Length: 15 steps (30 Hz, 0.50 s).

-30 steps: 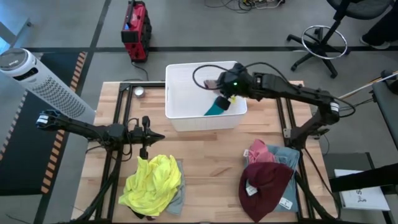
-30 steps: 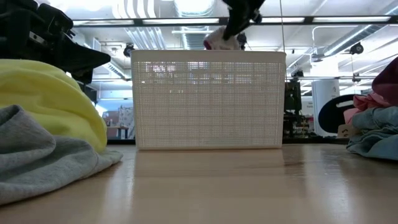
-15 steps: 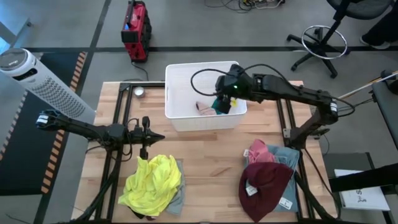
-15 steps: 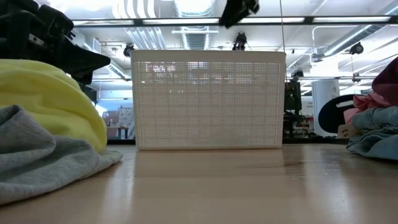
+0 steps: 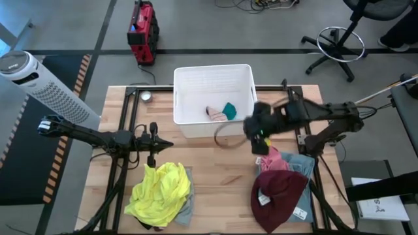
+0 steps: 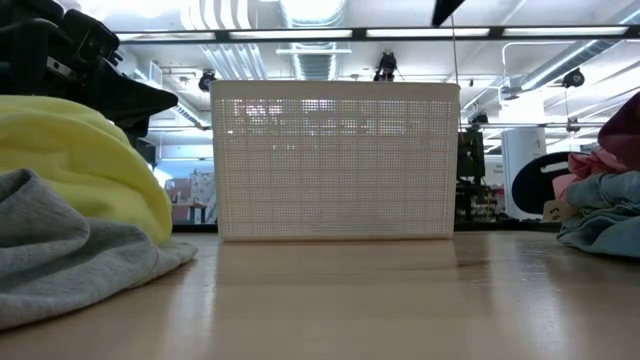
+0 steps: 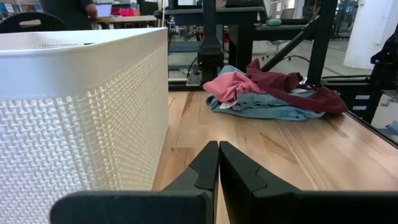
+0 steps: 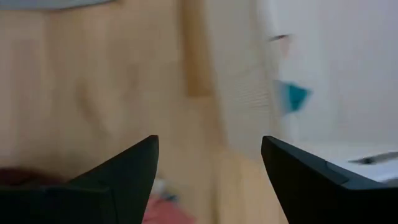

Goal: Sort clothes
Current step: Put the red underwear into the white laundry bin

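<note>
Swinging away from the basket, the right gripper is now hanging over the table just in front of the basket's front right corner, beside the pile on the right; half a second ago it was over the basket's right side. Its fingers are standing wide apart with nothing between them. A pink piece and a teal piece are lying side by side on the basket floor, where a second ago the pink one was hanging from the gripper over the basket. From the right wrist view the teal piece shows as a blur inside the basket wall.

On the right, the maroon piece is lying over jeans with a pink garment at the pile's far end, unchanged. The yellow top is resting on a grey item at the front left, also unchanged.

Parked as before, the left gripper is held well above the table's left side, just behind the yellow top, pointing toward the middle. Its fingers are pressed together, holding nothing.
</note>
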### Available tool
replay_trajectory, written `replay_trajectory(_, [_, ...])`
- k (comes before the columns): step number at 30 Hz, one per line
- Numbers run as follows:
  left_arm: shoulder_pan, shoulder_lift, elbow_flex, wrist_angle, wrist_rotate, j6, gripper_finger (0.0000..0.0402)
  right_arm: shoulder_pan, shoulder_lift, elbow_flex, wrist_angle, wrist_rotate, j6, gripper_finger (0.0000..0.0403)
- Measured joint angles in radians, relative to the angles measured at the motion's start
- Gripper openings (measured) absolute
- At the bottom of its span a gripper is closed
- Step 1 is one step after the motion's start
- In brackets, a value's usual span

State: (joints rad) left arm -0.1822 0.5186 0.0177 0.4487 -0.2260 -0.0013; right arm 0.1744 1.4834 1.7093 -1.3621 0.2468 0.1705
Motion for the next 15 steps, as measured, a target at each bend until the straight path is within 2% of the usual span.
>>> replay_trajectory(9, [0.000, 0.000, 0.000, -0.003, 0.000, 0.000, 0.0000, 0.219, 0.003, -0.131, 0.045, -0.123, 0.246, 0.0292])
replay_trajectory(15, [0.000, 0.001, 0.000, -0.002, 0.000, 0.000, 0.0000, 0.301, 0.005, -0.228, 0.073, -0.127, 0.348, 0.0290])
